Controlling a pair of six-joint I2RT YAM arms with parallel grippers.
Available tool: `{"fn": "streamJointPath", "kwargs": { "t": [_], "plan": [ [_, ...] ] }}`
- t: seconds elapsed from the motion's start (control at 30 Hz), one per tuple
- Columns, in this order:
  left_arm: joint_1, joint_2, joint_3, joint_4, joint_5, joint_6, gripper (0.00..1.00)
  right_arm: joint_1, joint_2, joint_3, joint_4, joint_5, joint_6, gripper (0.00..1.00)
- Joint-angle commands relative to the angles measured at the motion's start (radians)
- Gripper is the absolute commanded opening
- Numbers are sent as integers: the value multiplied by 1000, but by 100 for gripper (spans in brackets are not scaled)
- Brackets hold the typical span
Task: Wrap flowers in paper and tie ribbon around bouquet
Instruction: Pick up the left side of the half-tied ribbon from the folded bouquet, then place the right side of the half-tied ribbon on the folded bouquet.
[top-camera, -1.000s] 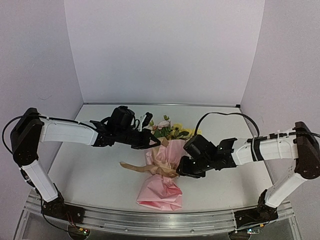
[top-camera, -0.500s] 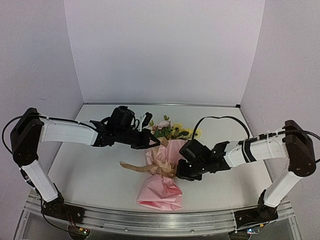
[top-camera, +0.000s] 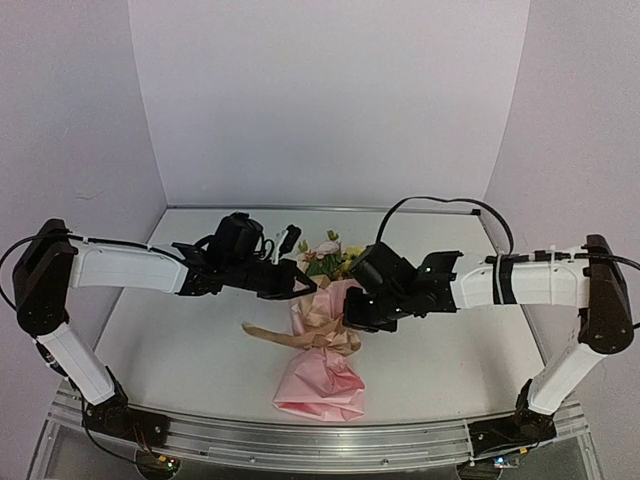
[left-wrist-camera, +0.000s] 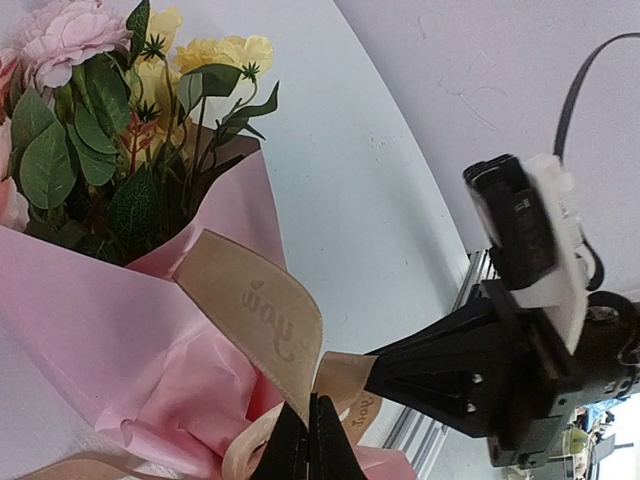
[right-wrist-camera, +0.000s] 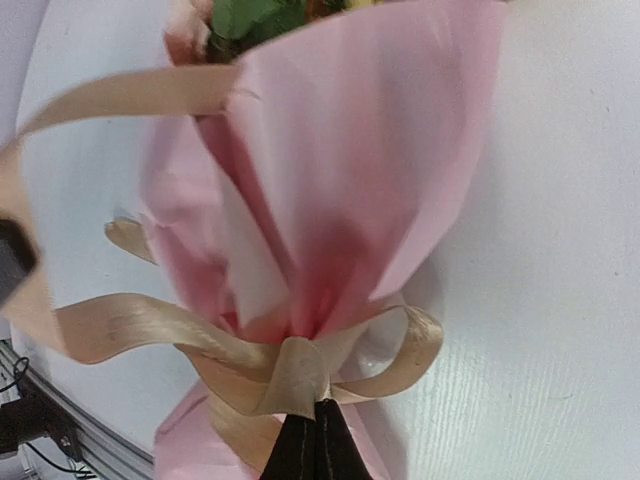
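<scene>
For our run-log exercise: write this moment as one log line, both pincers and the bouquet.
left pincer: shut on ribbon | right pincer: shut on ribbon | bouquet: wrapped, lying on table | stage: tying

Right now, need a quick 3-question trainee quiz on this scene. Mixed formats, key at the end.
1. True or false: the right gripper is open and clear of the ribbon.
2. The flowers of the bouquet point toward: A the arm bases, B the far wall, C the left wall.
3. Fill in: the left gripper is shut on the ____.
Key: 1 false, it is shut on the ribbon. 2 B. 3 ribbon.
</scene>
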Motion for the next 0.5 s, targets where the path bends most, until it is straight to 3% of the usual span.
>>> {"fn": "streamJointPath", "kwargs": {
  "t": [0.0,0.23,0.47],
  "plan": [
    [21,-75,-36,22,1,14,0,3,24,120,-81,36,-56,0],
    [16,-193,-171,189,23,53,1,-30,114,238,-97,-21,-85,0],
    [-38,-213,-186,191,101,253,8,-73,210,348,-96,-148,-104,0]
  ]
}}
